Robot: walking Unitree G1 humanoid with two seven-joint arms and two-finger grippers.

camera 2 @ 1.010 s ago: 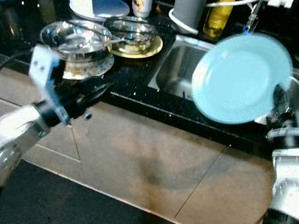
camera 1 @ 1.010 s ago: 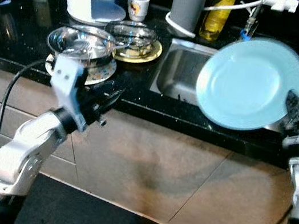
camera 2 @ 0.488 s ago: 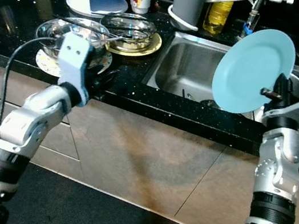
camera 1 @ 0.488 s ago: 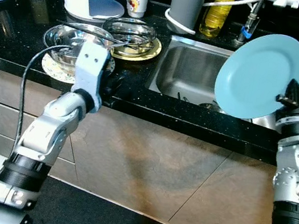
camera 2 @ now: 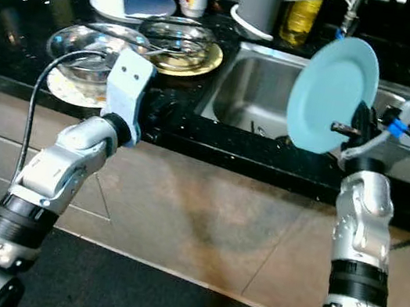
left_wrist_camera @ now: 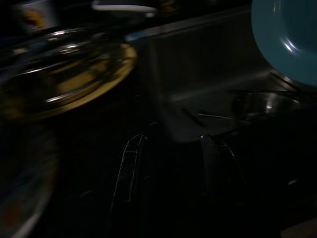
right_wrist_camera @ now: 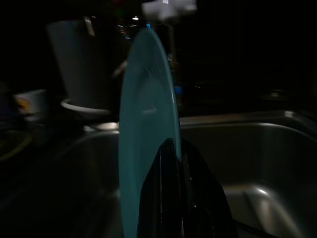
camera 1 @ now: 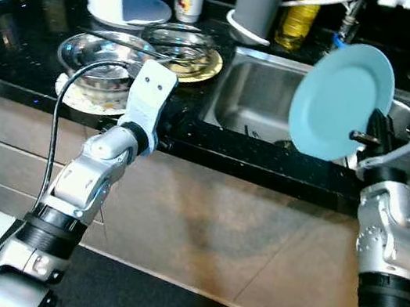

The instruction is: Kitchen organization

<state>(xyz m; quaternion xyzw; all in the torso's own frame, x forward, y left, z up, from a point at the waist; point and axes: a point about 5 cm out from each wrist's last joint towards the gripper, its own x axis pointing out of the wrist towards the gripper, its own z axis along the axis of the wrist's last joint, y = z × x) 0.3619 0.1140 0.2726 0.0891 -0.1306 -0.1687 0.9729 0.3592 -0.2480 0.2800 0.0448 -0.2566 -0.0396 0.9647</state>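
The right gripper (camera 2: pixel 357 126) is pinching the rim of a blue plate (camera 1: pixel 341 100), fingers clamped either side of the edge, and holding it nearly upright over the sink (camera 1: pixel 258 99). In the right wrist view the plate (right_wrist_camera: pixel 146 129) is showing edge-on, which fits a thin rim grip; holding it on edge like that is probably about slotting it down into the basin or letting it drain, though that's just a guess. The left gripper (left_wrist_camera: pixel 171 163) is moving low at the front edge of the black counter (camera 1: pixel 17 49), fingers spread apart and holding nothing, pointing toward the sink. Looks like it's on the move near the dishes for whatever gets sorted next. Behind it a steel bowl (camera 1: pixel 107 57) is sitting on a patterned plate, and a glass bowl (camera 2: pixel 179 38) on a yellow plate (camera 2: pixel 197 63) is right beside it. The wrist views are really dark, so whatever's lying at the bottom of the sink is hard to make out, and the bottle and containers at the back are getting cut off by the frame.
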